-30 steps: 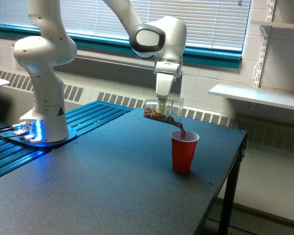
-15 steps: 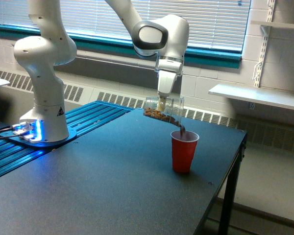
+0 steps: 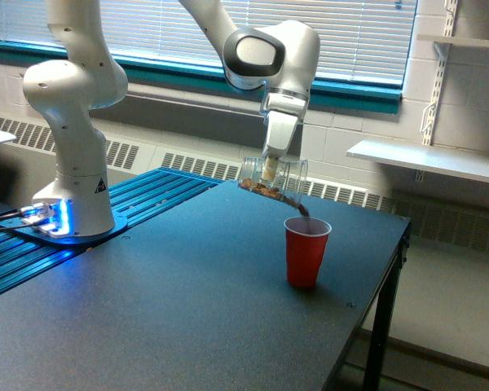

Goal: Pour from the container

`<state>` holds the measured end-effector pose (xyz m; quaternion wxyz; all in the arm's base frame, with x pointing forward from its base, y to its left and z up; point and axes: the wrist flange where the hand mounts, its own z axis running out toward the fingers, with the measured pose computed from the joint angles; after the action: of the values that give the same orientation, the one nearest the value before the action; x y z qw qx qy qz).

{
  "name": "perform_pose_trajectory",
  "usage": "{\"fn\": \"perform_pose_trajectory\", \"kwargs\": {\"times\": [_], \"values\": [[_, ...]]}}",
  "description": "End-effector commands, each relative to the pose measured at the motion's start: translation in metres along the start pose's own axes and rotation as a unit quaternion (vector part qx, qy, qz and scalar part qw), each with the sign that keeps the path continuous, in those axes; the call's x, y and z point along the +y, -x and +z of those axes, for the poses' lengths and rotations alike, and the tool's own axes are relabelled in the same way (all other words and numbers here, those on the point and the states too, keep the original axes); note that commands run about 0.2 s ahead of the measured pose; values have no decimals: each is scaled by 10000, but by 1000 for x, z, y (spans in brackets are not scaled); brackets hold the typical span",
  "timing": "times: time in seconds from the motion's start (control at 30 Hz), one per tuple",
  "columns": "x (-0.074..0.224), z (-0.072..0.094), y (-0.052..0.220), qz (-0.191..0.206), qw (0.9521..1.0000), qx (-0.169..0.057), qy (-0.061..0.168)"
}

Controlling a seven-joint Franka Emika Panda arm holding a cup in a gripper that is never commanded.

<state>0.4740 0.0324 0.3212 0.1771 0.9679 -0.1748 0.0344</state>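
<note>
The white robot arm (image 3: 265, 53) reaches down, its gripper (image 3: 269, 173) clamped on a small clear plastic cup (image 3: 273, 181). The cup is tipped sideways above a red plastic cup (image 3: 306, 252), brown bits spilling from its mouth

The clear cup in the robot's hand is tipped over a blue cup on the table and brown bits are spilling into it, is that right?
Not quite: the cup on the table is red, not blue. The exterior view shows the clear cup in the hand, tipped over it, with brown bits falling toward its mouth.
</note>
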Motion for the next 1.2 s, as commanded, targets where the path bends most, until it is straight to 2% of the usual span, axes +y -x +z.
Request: {"fn": "perform_pose_trajectory", "kwargs": {"times": [0.03,0.43,0.83,1.03,1.2], "values": [[1,-3,-1,-335,9993,-3,149],[5,-5,-2,-615,9976,-41,321],[4,-9,0,-770,9964,-88,356],[3,-9,2,-791,9963,-108,314],[-3,-4,4,-700,9975,-52,120]]}}
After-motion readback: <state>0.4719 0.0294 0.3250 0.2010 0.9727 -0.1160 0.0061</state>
